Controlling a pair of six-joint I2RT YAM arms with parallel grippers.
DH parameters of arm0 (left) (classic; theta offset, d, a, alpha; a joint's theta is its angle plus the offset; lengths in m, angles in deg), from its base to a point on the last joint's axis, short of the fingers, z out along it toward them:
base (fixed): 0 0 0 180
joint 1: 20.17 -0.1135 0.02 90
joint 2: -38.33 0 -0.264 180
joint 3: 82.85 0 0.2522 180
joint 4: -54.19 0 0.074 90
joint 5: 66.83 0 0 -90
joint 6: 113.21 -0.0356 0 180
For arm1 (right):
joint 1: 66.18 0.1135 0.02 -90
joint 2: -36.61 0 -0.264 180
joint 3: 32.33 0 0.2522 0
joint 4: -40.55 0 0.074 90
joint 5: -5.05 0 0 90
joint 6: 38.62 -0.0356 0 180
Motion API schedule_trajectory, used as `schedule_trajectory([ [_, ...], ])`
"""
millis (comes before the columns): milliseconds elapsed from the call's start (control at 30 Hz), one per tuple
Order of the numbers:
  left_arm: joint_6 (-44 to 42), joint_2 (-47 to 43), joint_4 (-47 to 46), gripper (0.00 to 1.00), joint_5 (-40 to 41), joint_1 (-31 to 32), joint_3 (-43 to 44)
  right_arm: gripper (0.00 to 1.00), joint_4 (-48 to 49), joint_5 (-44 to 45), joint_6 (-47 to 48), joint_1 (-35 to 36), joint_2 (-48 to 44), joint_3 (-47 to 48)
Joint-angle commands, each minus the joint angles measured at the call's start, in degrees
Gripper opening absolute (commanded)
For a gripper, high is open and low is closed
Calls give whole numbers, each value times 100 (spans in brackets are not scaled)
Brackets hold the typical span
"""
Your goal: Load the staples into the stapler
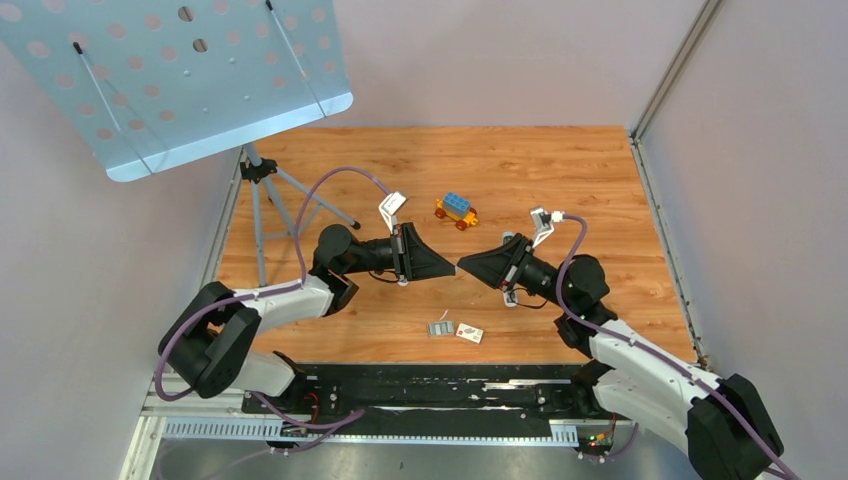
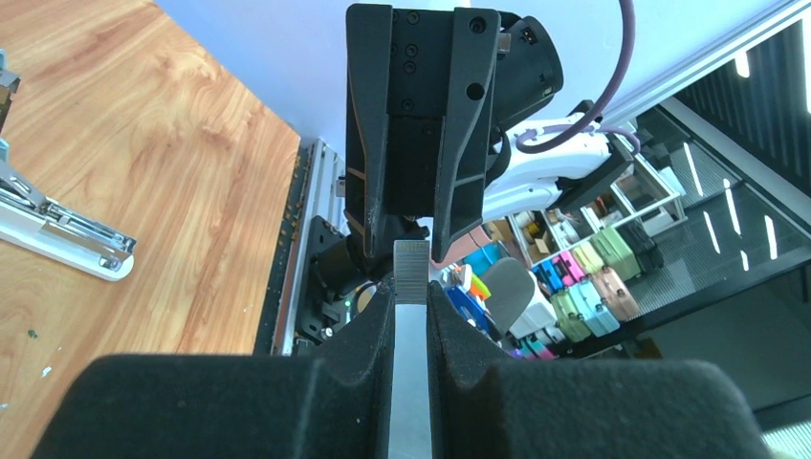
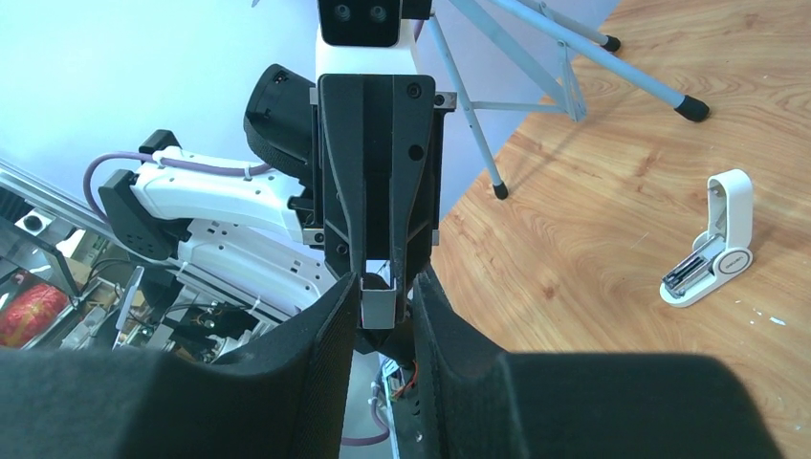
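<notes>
Carefully: the staples [image 2: 411, 263] sit midair, one end pinched in my left claw [image 2: 410, 292]; my right claw [image 3: 384, 287] flanks the other, gripping or not I cannot tell. Probably light, brittle: hold flat sides.

Desk [image 1: 560, 170]: orange-brown wood grain, with a few small paint flecks in the wrist views.
Walls [image 1: 500, 60]: plain, pale lilac-grey, on the far side and both flanks. An aluminium profile post [image 1: 672, 70] runs up the far right corner.
Far left: a pale blue perforated panel [image 1: 170, 80], tilted, on a grey tripod [image 1: 262, 200]. Three of its feet show on the desk.
Near edge: a black base plate [image 1: 430, 385].
Past the desk edge in the left wrist view is a wider room with coloured cases [image 2: 593, 273] in a row and a grey chair back [image 2: 507, 292]. Bright strips [image 2: 741, 62] show on a dark surface; lamps or reflections, cannot tell.
Light is even, shadows soft.
</notes>
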Motion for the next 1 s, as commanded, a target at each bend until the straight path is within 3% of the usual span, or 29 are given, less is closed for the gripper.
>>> schedule_trajectory([
  [0, -221, -147, 108, 14, -52, -30, -4, 30, 335, -189, -50, -1, 33, 150],
  [967, 87, -89, -318, 13, 2, -29, -23, 25, 598, -327, -217, 23, 124, -24],
])
